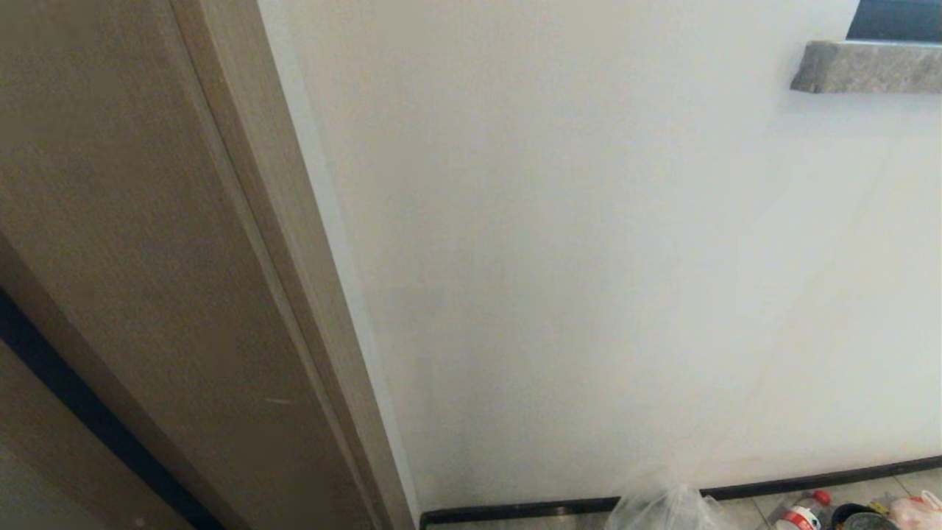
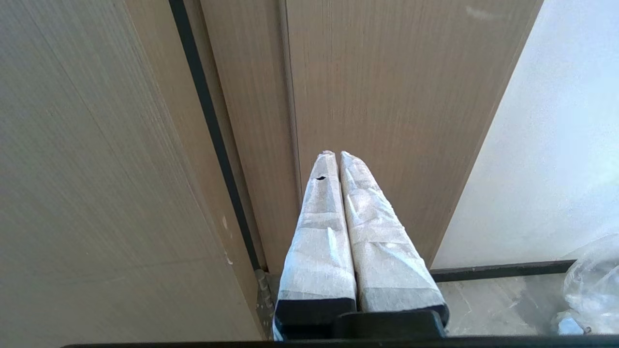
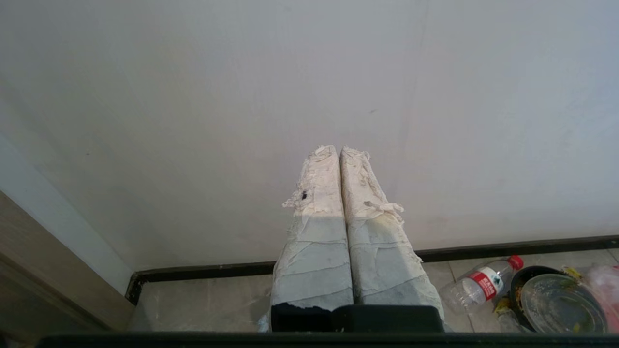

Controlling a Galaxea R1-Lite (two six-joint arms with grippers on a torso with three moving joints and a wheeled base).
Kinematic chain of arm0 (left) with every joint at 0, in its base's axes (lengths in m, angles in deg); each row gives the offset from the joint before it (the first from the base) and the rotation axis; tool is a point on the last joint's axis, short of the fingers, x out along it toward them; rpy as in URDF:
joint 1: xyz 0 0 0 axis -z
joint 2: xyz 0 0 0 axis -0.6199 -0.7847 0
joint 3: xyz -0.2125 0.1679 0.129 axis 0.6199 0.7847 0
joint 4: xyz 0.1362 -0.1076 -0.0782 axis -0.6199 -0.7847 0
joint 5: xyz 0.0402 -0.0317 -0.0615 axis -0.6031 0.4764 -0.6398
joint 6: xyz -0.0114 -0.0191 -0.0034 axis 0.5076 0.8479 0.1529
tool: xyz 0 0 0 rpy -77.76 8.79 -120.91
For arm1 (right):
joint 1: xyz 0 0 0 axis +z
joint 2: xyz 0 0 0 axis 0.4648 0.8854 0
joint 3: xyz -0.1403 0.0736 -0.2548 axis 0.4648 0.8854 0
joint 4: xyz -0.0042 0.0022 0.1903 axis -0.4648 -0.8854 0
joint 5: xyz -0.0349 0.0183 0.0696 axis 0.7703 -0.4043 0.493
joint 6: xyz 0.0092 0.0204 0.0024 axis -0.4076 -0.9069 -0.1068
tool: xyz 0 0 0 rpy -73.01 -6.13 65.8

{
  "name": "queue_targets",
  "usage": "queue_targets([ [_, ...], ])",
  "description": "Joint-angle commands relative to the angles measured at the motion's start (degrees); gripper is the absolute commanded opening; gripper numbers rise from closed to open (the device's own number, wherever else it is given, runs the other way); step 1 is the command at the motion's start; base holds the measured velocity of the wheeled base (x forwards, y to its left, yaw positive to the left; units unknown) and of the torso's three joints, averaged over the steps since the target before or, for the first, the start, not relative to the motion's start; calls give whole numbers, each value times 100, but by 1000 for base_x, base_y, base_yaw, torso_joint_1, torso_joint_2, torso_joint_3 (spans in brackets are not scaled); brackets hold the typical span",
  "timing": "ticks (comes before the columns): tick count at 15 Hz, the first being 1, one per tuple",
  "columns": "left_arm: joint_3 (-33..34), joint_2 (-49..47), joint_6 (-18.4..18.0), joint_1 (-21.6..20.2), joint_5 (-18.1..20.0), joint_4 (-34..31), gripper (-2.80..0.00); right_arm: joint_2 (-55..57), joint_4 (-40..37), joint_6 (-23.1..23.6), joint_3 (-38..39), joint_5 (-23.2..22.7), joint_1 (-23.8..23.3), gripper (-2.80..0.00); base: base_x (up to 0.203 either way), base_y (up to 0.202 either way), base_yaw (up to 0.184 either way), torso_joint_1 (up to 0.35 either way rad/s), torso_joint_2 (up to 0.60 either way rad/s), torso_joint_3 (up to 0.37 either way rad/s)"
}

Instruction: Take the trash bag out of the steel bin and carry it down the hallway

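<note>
Both my grippers, left (image 2: 338, 154) and right (image 3: 338, 149), are pressed closed and empty; beside the skirting (image 1: 515, 509) sits a clear bag (image 1: 666, 508).

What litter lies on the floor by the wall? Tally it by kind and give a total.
Clear plastic bag: 1
Plastic bottle: 1
Black bowl with clear lid: 1
Pinkish bag: 1
Total: 4
</note>
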Motion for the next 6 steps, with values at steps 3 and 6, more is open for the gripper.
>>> queue_targets([
  [3, 18, -7, 2, -2, 0, -2, -280, 7, 11, 4, 9, 8, 1, -280, 0, 0, 0, 0, 0, 0],
  [6, 9, -7, 2, -2, 0, -2, -280, 7, 2, -49, 9, 14, 1, -280, 0, 0, 0, 0, 0, 0],
])
